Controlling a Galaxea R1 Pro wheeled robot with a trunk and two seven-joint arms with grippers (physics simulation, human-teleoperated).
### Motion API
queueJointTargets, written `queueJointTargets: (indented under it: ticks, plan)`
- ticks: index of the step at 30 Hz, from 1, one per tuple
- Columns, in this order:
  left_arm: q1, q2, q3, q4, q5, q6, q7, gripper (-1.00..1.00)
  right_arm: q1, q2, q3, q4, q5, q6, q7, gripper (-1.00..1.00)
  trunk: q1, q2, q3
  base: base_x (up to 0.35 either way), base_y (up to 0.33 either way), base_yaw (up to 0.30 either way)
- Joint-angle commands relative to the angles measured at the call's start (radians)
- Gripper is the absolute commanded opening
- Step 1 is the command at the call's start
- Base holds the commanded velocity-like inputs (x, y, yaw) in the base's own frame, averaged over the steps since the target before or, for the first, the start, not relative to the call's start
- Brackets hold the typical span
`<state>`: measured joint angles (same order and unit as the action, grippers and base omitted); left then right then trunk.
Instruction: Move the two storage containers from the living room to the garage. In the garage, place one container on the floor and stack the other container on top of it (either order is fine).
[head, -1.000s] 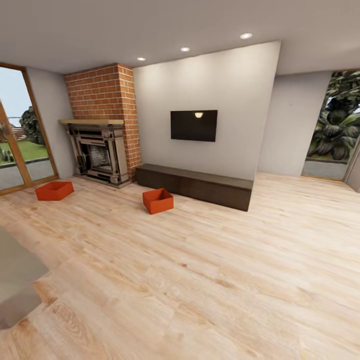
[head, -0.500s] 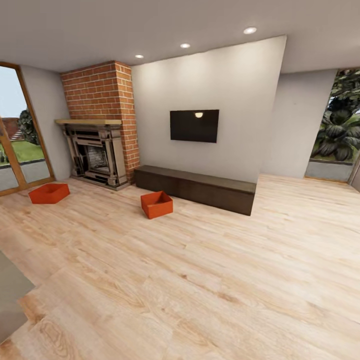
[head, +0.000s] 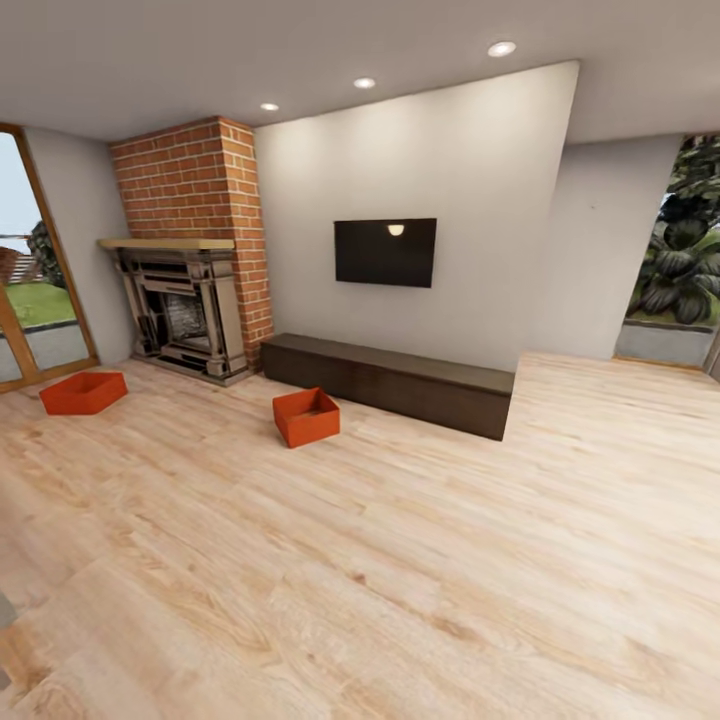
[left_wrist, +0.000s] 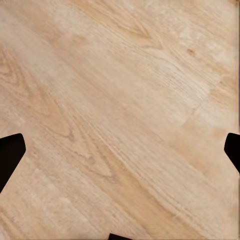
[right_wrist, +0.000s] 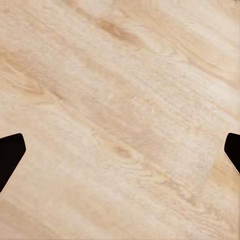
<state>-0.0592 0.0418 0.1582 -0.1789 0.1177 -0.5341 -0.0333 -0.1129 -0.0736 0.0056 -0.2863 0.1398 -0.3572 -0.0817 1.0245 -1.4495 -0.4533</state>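
Two orange-red storage containers rest on the light wood plank floor of the living room. One container (head: 306, 416) sits in front of the dark low cabinet (head: 395, 383). The other container (head: 84, 392) lies further left, near the brick fireplace (head: 190, 290) and the glass door. Both are open-topped and look empty. My left gripper (left_wrist: 120, 152) is open, its dark fingertips (left_wrist: 10, 155) spread wide over bare planks. My right gripper (right_wrist: 120, 152) is open too, with fingertips (right_wrist: 10, 152) apart above the wood floor and nothing between them.
A wall-mounted TV (head: 386, 252) hangs above the cabinet. A glass door (head: 30, 300) stands at the far left, and a window with plants (head: 680, 270) at the far right. A wide stretch of plank floor (head: 400, 560) lies between me and the containers.
The whole head view has shifted: the room has slid left and grown slightly, and the grey object at the lower left has nearly left the picture. The containers have not moved on the floor.
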Motion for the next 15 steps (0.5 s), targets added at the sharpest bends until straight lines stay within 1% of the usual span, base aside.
queueJointTargets:
  ticks: [1, 15]
  plan:
    - [-0.001, 0.001, -0.002, 0.001, 0.010, -0.003, -0.004, 1.00, -0.001, 0.000, 0.001, 0.001, 0.011, -0.002, -0.007, 1.00, 0.001, -0.001, -0.001, 0.323, -0.127, 0.000]
    - [-0.001, 0.002, -0.002, 0.001, 0.010, -0.003, -0.004, 1.00, -0.001, 0.000, 0.001, 0.001, 0.009, -0.002, -0.007, 1.00, 0.001, -0.001, -0.001, 0.323, -0.127, 0.000]
